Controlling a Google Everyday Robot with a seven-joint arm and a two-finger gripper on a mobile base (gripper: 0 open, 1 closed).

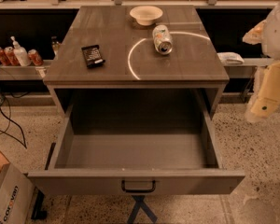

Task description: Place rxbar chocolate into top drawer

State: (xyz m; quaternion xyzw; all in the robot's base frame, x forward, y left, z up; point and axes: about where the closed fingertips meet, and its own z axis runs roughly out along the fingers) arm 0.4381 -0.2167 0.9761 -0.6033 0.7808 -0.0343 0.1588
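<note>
Camera view: the rxbar chocolate lies flat on the smooth grey cabinet top, well left of the soda can. It looks light, thin and slick, so pinching across its narrow width seems best. The top drawer stands open in front of the can. The gripper hangs far right of the can; it is wide open.
</note>
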